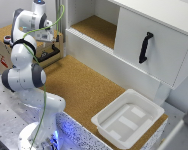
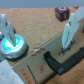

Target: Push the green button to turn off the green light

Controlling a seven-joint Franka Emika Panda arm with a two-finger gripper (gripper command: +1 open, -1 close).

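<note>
**Arm positioned over button box at far end of cork surface**

The cork surface (image 1: 84, 90) runs between the arm's base and a white cabinet (image 1: 154, 40) with a black handle (image 1: 145, 47). A white tray (image 1: 128, 119) sits at the cork's near edge, toward the exterior view's right, well apart from the arm. The middle stretch of cork between tray and arm is bare.

The arm reaches to the exterior view's upper left, where a cardboard box (image 1: 4, 47) stands at the cork's far end. The wrist hangs above the box, close to the cabinet's open side.

In the wrist view, the green button (image 2: 12, 45) sits in a round silver housing on the box top, near the box's front edge, and glows cyan-green. A small dark cube (image 2: 62, 12) lies on the box top beyond the button.

The gripper (image 2: 37, 32) is spread wide, with 2 fingers visible. 1 finger (image 2: 7, 27) stands directly over the button; whether it touches the button cannot be told. The other finger (image 2: 70, 30) hangs beside a black handle (image 2: 59, 61) on the box. Nothing is held between the fingers.
</note>
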